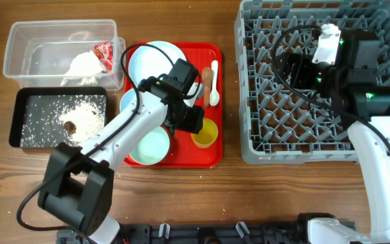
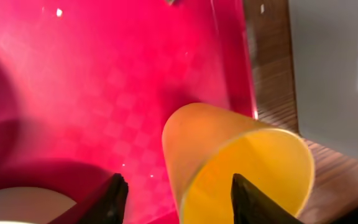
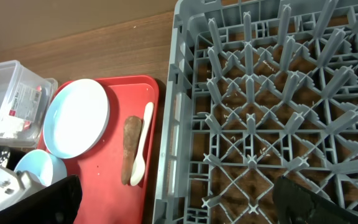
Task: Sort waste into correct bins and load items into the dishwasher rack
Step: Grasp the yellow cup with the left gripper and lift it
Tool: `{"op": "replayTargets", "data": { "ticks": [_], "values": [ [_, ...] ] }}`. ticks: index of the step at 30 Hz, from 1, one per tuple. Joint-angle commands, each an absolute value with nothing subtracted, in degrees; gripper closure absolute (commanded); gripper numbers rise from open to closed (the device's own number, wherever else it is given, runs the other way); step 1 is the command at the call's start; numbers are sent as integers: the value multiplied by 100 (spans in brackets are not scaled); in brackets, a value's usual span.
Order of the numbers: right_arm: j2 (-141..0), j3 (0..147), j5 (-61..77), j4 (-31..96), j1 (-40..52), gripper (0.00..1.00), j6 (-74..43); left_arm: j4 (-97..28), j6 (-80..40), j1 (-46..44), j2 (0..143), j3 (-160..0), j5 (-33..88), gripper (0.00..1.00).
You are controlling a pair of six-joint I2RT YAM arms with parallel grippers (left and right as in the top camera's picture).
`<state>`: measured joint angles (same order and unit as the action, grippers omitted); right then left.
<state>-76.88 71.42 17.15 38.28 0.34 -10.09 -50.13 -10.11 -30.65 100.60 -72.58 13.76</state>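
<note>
Left gripper (image 2: 178, 196) is spread open right at the yellow cup (image 2: 241, 165) — the cup's in the red tray's (image 2: 104, 93) corner nearest the dishwasher rack (image 1: 303, 156). Right gripper (image 3: 176, 190) hangs over that rack beside the tray — released, holding nothing.

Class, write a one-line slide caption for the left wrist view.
The open left gripper closes in around a yellow cup on the red tray.

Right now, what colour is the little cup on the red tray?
The cup is yellow; the left wrist view shows it best.
</note>
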Motion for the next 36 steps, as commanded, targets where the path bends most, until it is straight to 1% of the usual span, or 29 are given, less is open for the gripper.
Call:
{"op": "replayTargets", "data": {
  "ticks": [1,2,3,4,5,6,8,10,12,15,16,20,22,25,27,29,32,36],
  "values": [
    [-7743,7264,1769,3820,58,0,-1052,-4768,-963,-3076,10245,-7002,1299,47],
    [-7743,7264,1769,3820,58,0,-1052,-4731,-963,-3076,10259,-6963,1299,50],
    [-7743,7264,1765,3820,58,0,-1048,-4705,-963,-3076,10283,-6930,1299,55],
    [-7743,7264,1765,3820,58,0,-1050,-4687,-963,-3076,10320,-6930,1299,69],
    [-7743,7264,1767,3824,58,0,-1052,-4668,-963,-3089,10328,-6930,1299,78],
    [-7743,7264,1767,3822,58,0,-1057,-4648,-963,-3105,10333,-6930,1299,83],
    [-7743,7264,1767,3820,58,0,-1055,-4600,-963,-3114,10353,-6930,1299,96],
    [-7743,7264,1769,3822,58,0,-1061,-4589,-965,-3114,10350,-6930,1302,96],
    [-7743,7264,1772,3820,58,0,-1066,-4589,-1240,-3068,10346,-6938,1369,96],
    [-7743,7264,1809,3815,58,0,-1120,-4584,-1468,-2799,10250,-6976,2115,96],
    [-7743,7264,1809,3782,58,0,-1297,-4558,-1586,-2620,10158,-7002,2554,96],
    [-7743,7264,1870,3640,58,0,-1706,-4447,-1787,-2145,9902,-7008,3498,96],
    [-7743,7264,2233,3651,58,0,-1608,-4392,-1789,-1916,9808,-7008,3909,96],
    [-7743,7264,3131,3651,58,0,-965,-4101,-1789,-1533,9749,-7008,4917,96],
    [-7743,7264,3557,3651,58,0,-880,-3833,-1791,-1262,9749,-7008,5579,96],
    [-7743,7264,3909,3645,58,0,-880,-3667,-1852,-1090,9749,-7008,5970,96],
    [-7743,7264,4390,3634,58,0,-880,-3354,-1959,-875,9749,-7008,6504,96],
    [-7743,7264,4799,3511,58,0,-878,-2978,-2401,-812,9749,-7008,6517,96]
  ]
}}
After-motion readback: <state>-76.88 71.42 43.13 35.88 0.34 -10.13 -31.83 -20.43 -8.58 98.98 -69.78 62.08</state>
